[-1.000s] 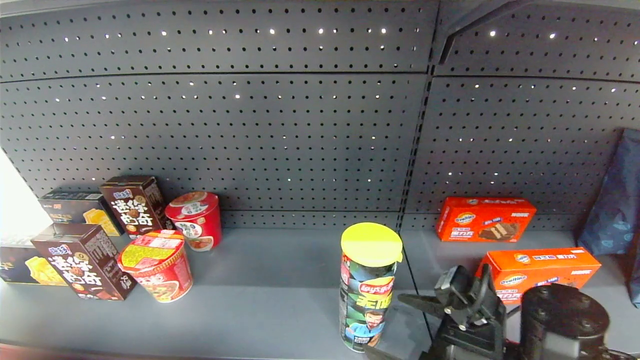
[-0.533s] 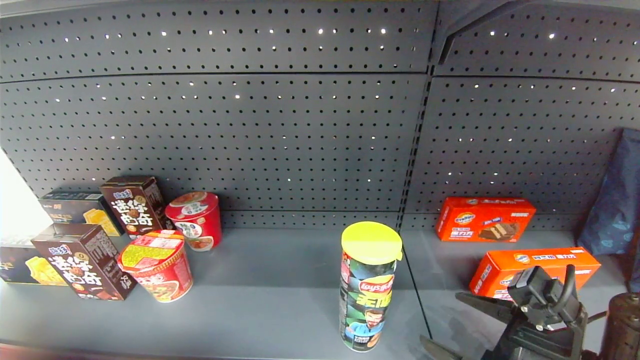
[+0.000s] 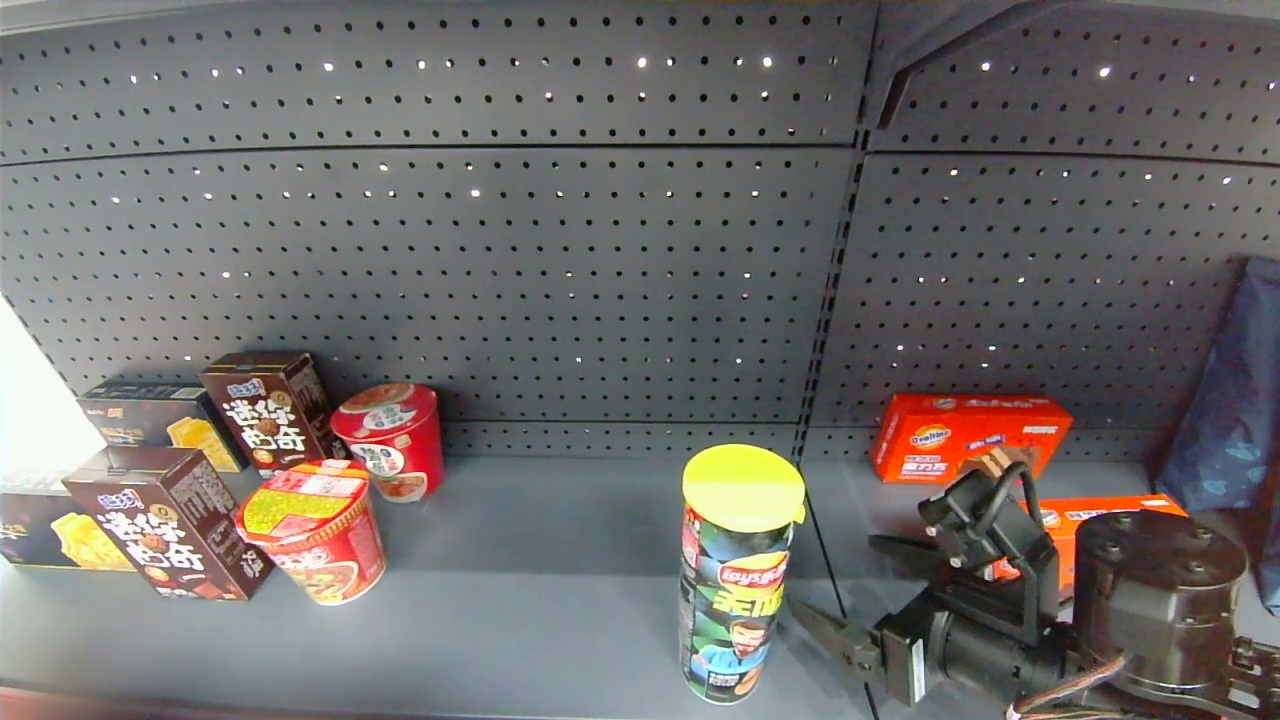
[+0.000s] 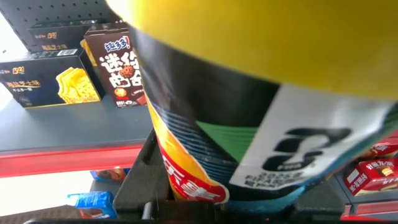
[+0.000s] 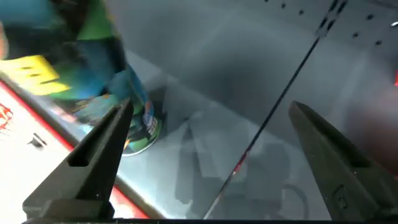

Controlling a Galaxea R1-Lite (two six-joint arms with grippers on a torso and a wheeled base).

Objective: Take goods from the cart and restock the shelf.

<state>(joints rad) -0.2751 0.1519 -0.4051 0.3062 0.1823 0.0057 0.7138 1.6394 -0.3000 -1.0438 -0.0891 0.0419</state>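
Tipping the chip can (image 3: 742,575) looks to me the main risk. It is tall and narrow and stands upright close to the near edge of the shelf (image 3: 560,540), so a leftward sweep of the right claw (image 3: 845,585) could clip its lower body and send it over, perhaps off the edge. A swing to the far right could instead nudge the orange boxes (image 3: 965,435) just beyond the arm.

The right claw is empty, with its fingers spread wide apart. It lies low over the shelf just right of the can. Its nearer fingertip is just beside the can's base, and I cannot tell whether it touches; the other finger points left too, farther back.

The left claw (image 4: 233,210) appears clamped on a second can (image 4: 249,106), held near the shelf's front with its upper part higher than the red edge. That can has yet to be placed.
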